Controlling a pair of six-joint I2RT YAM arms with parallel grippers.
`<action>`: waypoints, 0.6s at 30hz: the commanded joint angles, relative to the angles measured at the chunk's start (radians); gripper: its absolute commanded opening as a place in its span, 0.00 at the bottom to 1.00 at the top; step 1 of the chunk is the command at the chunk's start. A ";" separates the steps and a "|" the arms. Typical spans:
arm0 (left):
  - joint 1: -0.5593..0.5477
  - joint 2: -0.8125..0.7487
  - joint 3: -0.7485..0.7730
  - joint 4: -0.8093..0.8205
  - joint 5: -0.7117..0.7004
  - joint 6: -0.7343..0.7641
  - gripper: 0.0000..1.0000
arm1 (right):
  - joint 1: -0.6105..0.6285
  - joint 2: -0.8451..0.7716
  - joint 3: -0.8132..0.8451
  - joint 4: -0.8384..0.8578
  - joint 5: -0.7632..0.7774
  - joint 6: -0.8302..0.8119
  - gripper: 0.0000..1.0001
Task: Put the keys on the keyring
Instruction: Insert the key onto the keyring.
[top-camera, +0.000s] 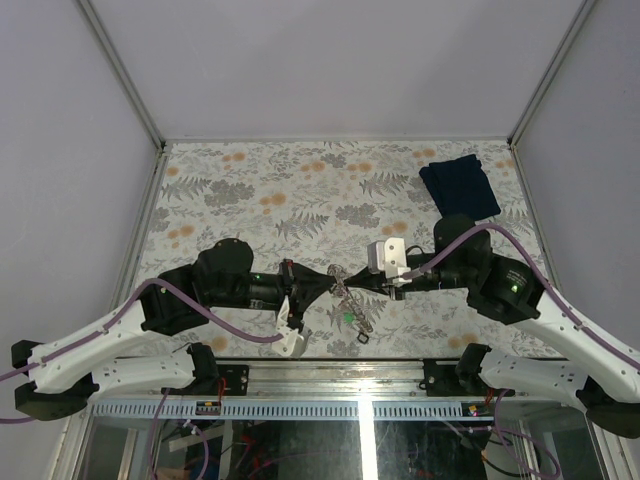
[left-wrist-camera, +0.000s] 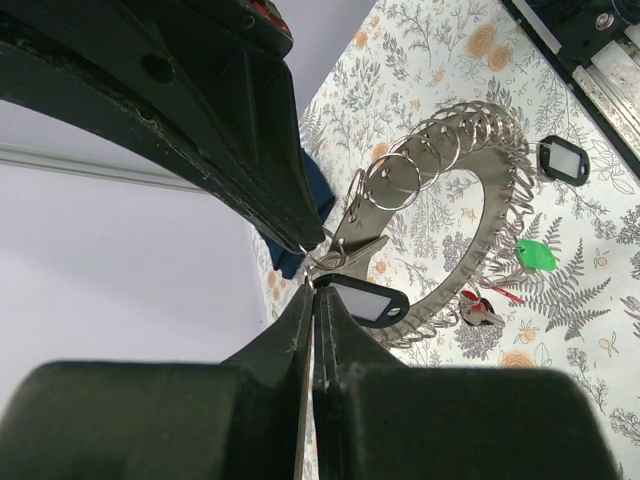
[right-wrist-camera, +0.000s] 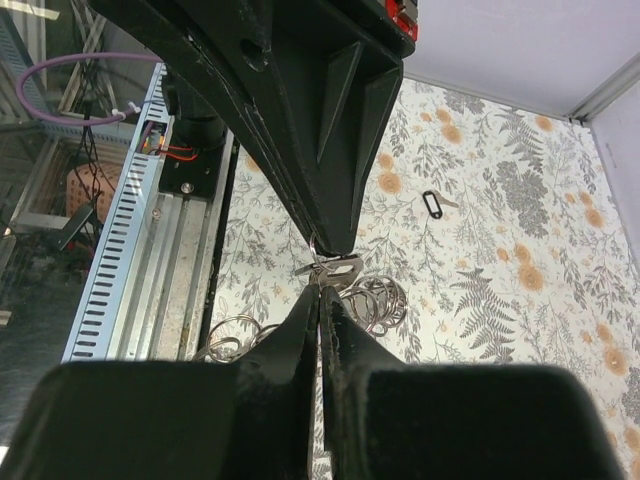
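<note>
Left gripper (left-wrist-camera: 315, 295) and right gripper (right-wrist-camera: 320, 290), both pressed together, pinch one end of the keyring (left-wrist-camera: 508, 165), a curved silvery chain bearing a green tag (left-wrist-camera: 535, 255) and a red tag (left-wrist-camera: 472, 298).

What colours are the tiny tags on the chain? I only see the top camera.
Observer: The left wrist view shows a green tag and a red tag on the keyring.
Operator: Is the chain straight?
Observer: No; it curves in a wide arc from the left gripper, whose fingers are closed on its end.
Operator: Does the other hand hold it too?
Observer: Yes; the right wrist view shows the right gripper pinched shut on a metal clip there.
</note>
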 joint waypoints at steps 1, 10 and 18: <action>-0.001 -0.034 0.003 -0.061 -0.034 -0.043 0.00 | -0.014 -0.085 -0.004 0.115 0.061 0.036 0.00; -0.002 -0.038 -0.007 -0.015 -0.046 -0.077 0.00 | -0.014 -0.105 -0.052 0.163 0.047 0.077 0.00; -0.001 -0.044 -0.011 0.041 -0.063 -0.102 0.00 | -0.014 -0.087 -0.068 0.144 0.018 0.057 0.00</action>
